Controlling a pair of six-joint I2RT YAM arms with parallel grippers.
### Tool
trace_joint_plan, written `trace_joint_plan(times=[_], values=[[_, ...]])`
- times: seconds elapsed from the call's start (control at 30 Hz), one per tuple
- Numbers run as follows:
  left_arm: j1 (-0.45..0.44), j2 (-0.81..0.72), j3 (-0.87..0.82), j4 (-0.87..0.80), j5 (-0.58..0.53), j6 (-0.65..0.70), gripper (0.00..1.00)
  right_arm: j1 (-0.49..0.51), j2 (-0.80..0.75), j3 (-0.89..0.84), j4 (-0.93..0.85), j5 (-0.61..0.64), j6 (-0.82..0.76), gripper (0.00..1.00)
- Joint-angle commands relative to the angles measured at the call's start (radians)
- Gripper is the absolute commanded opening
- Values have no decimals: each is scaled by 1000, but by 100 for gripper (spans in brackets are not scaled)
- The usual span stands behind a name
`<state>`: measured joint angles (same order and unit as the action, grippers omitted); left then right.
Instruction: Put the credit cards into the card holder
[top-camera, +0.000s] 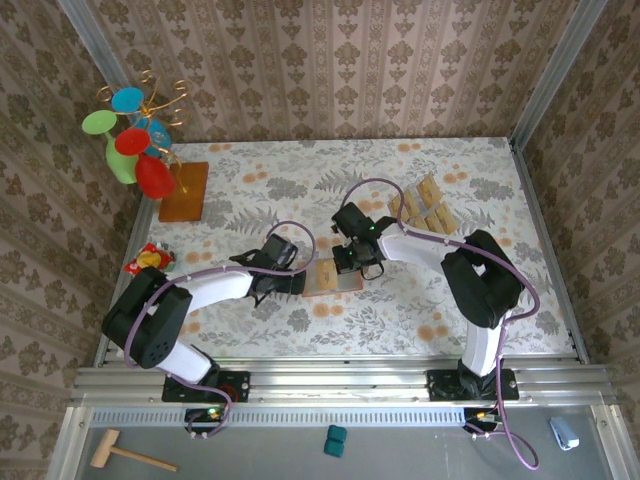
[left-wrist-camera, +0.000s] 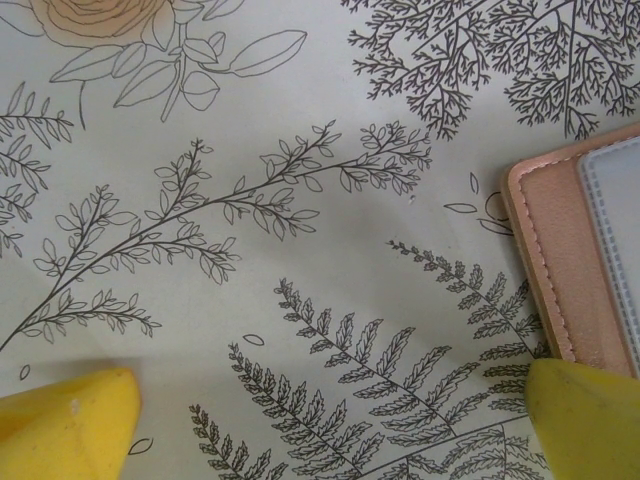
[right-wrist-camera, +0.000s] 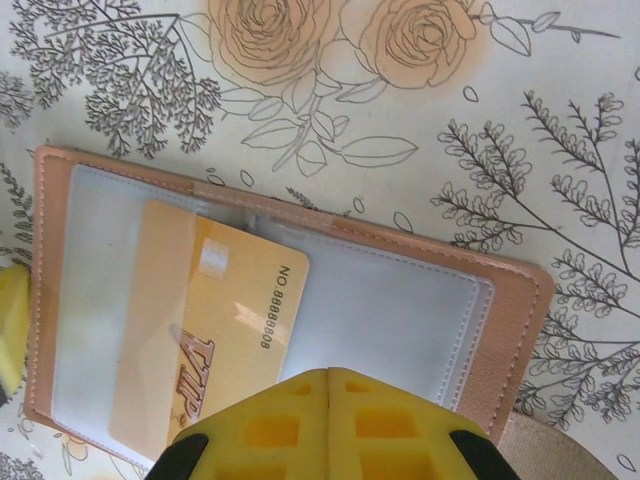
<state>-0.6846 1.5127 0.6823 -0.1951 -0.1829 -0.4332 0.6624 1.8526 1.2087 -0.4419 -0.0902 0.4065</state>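
Gold credit card (right-wrist-camera: 225, 330) sits half-tucked under the clear pocket (right-wrist-camera: 380, 300) of the card holder (right-wrist-camera: 515, 330), right gripper (right-wrist-camera: 328, 385) with fingers pressed together right over its near end, left gripper (left-wrist-camera: 330, 400) spread wide over the flowery tablecloth (left-wrist-camera: 300, 150) just beside the holder's edge.

Pretty sure this is a robot lab test cell dressed up like a home, not a real room. Wallpaper panels (top-camera: 330, 60) stand beyond the jaws and off to both sides, held in bare metal posts (top-camera: 558, 72). Under both sets of jaws is a floral cloth (top-camera: 300, 180). On the near side of them, two arms (top-camera: 180, 300) with purple cables (top-camera: 375, 181) are bolted to an aluminium rail (top-camera: 340, 380). Well left of the left jaws, a wire tree (top-camera: 135, 140) of coloured goblets stands on a board (top-camera: 185, 190).
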Motion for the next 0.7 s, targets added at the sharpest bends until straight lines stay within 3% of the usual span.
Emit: trace_joint_plan(times=[0.0, 0.67], values=[[12, -4, 2, -19, -4, 15, 100, -1, 33, 22, 2, -29, 9, 0], [12, 22, -1, 12, 11, 9, 100, 43, 105, 71, 25, -72, 41, 0]])
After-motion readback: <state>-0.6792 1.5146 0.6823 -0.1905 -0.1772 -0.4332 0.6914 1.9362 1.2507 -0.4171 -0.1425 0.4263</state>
